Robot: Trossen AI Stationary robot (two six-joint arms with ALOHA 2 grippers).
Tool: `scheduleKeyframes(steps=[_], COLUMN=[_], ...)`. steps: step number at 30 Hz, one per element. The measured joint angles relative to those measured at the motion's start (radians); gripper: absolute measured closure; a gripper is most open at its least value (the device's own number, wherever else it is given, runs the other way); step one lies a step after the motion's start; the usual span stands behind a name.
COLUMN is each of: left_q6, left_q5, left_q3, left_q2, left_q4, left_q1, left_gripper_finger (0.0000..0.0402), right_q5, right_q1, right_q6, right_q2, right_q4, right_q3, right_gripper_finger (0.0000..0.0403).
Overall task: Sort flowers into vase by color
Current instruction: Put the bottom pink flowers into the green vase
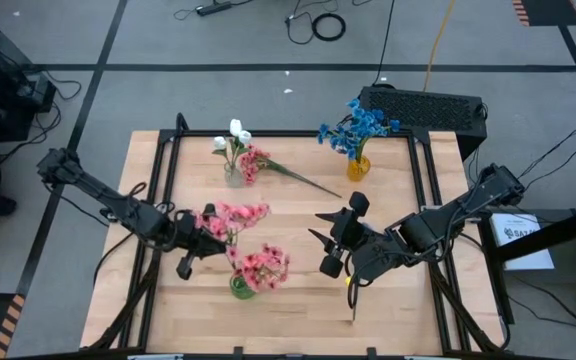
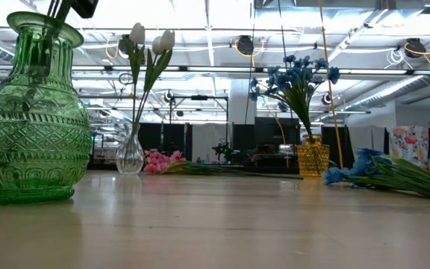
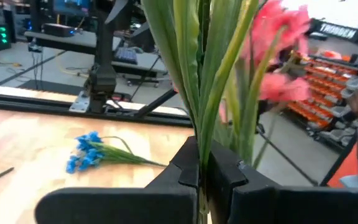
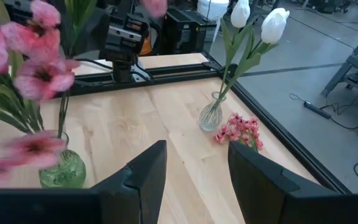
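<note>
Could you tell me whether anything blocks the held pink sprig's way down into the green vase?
Only the pink flowers already in the green vase crowd its mouth; the left gripper, shut on the pink sprig, is just beside it.

The left gripper is clamped on a pink flower sprig, arm stretched inward. The right gripper hovers open, empty, arm bent inward.

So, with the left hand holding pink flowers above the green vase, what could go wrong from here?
1. The left hand is shut on the pink sprig over the green vase, which already holds pink flowers; the stems may miss the narrow neck.
2. Pushing down could tip the vase.
3. The right hand stands open near a blue sprig lying on the table; its arm might sweep that sprig aside.
</note>
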Motion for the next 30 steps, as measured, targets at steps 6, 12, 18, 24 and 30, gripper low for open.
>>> scheduleKeyframes(steps=[6,12,18,24,30], left_q6=[-0.007,-0.034,-0.035,-0.044,-0.052], left_q5=[-0.02,-0.02,-0.006,-0.021,-0.021], left_q3=[0.0,0.0,0.0,0.0,0.0], left_q2=[0.04,0.064,0.07,0.07,0.065], left_q4=[0.003,0.009,-0.008,-0.052,-0.105], left_q1=[0.0,-0.001,-0.03,-0.046,-0.046], left_gripper_finger=[0.0361,0.0306,0.0266,0.0222,0.0173], right_q5=[-0.001,-0.001,-0.002,-0.002,-0.001], right_q1=[0.0,0.0,0.0,0.0,-0.006], right_q6=[-0.001,0.0,0.017,0.029,0.038], right_q2=[0.0,0.0,0.0,0.001,0.049], right_q4=[0.0,0.0,0.0,-0.03,-0.103], right_q3=[0.0,0.0,0.0,0.0,-0.003], right_gripper_finger=[0.0238,0.0238,0.0238,0.0238,0.0238])
